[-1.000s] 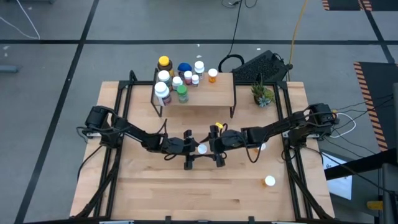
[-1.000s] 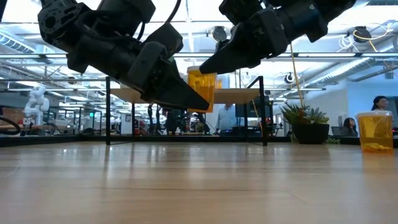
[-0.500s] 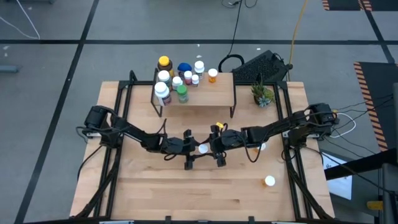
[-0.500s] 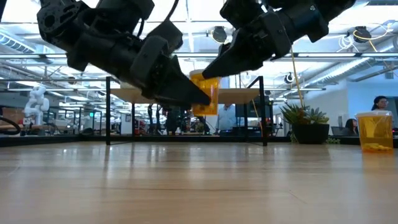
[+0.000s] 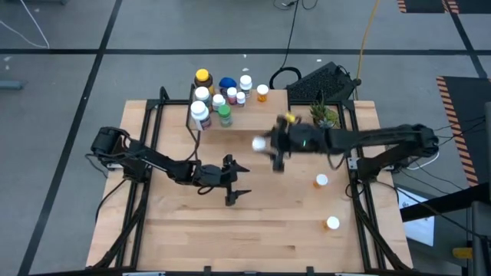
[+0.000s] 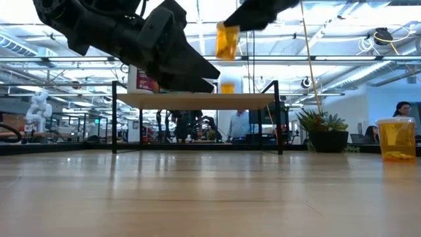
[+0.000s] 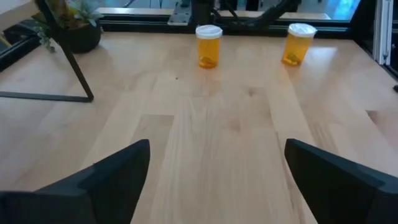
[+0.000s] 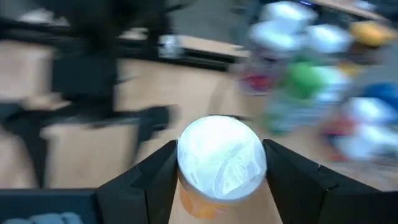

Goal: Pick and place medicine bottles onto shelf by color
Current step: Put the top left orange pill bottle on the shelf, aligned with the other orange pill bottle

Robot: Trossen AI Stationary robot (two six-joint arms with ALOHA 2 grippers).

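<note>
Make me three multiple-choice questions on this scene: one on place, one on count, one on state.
1. Where is the right gripper? A in front of the shelf B at the table's near edge C off the table
2. How many orange bottles stand on the bare tabletop? A none B two C five
3. The left gripper is: A open and empty B shut on a bottle C holding the plant

Answers: 1 A, the high view shows it in front of the shelf. 2 B, one and another on the right. 3 A, fingers spread with nothing between.

We see the table [image 5: 184, 230] carrying the shelf [image 5: 253, 119] at its far edge, a plant [image 5: 323, 116] and two orange bottles [image 5: 321, 181] near its right edge.
</note>
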